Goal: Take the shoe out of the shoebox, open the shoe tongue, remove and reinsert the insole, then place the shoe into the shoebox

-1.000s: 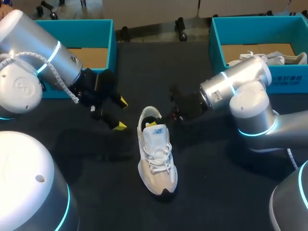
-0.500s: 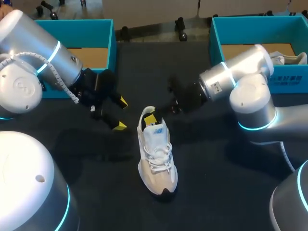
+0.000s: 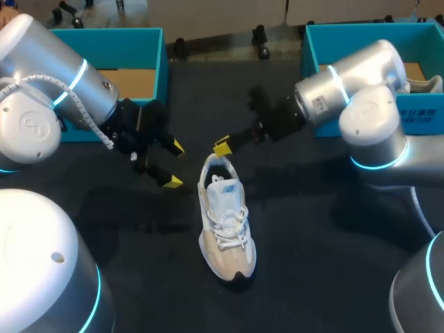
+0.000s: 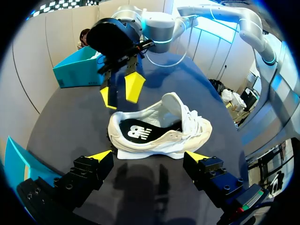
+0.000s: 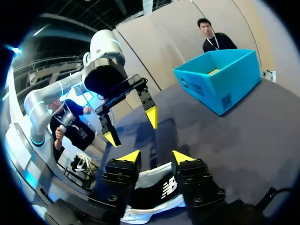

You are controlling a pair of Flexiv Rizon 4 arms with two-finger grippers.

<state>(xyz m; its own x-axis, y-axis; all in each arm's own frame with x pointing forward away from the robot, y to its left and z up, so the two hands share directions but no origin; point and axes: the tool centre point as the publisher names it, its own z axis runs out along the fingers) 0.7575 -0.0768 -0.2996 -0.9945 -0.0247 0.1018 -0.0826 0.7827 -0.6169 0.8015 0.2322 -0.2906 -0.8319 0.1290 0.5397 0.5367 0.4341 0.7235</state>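
A white and beige sneaker (image 3: 225, 222) lies on the black table, toe toward the front edge. Its black insole (image 4: 138, 133) lies inside, seen through the heel opening, and the tongue (image 4: 176, 105) stands up. My right gripper (image 3: 222, 147) hovers just behind and above the heel, open, nothing between its yellow tips (image 5: 129, 156); the shoe (image 5: 159, 192) shows beneath them. My left gripper (image 3: 171, 164) stands wide open a little left of the heel, apart from the shoe. From its wrist the shoe (image 4: 159, 131) lies ahead of the fingertips (image 4: 101, 155), with the right gripper (image 4: 121, 91) beyond.
A teal shoebox (image 3: 149, 52) with a brown floor stands at the back left. A second teal box (image 3: 312, 55) at the back right holds another white shoe (image 3: 416, 84). Bare black table surrounds the sneaker.
My right gripper has come up out of the shoe's heel opening, moving back and upward, and its fingers have parted. The shoe and left arm stay put.
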